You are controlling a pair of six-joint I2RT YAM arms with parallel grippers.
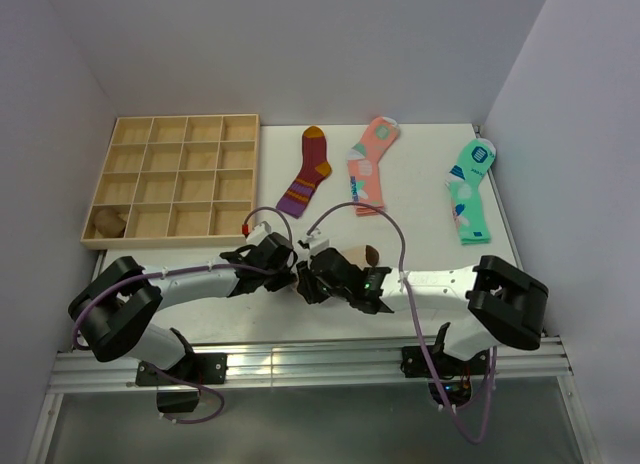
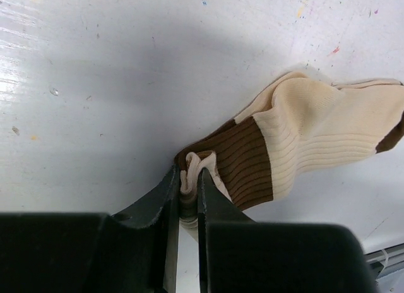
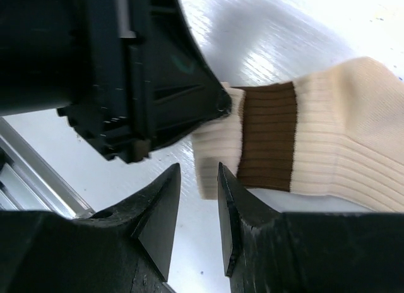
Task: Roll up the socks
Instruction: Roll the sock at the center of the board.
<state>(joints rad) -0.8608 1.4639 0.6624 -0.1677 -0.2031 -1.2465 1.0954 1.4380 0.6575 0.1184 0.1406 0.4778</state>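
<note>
Left gripper [image 2: 189, 181] fingers pinch the brown-banded cuff of a ribbed beige sock [image 2: 328, 122]; right gripper [image 3: 199, 179], fingers slightly spread beside it, should grip squarely before rolling.

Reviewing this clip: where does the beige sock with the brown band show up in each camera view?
Top external: beige sock low centre, partly hidden behind the right gripper.
Left wrist: centre-right, cuff pinched in the left gripper.
Right wrist: right half.
Shared landmark: the dark brown band next to the cuff, in both wrist views.
</note>
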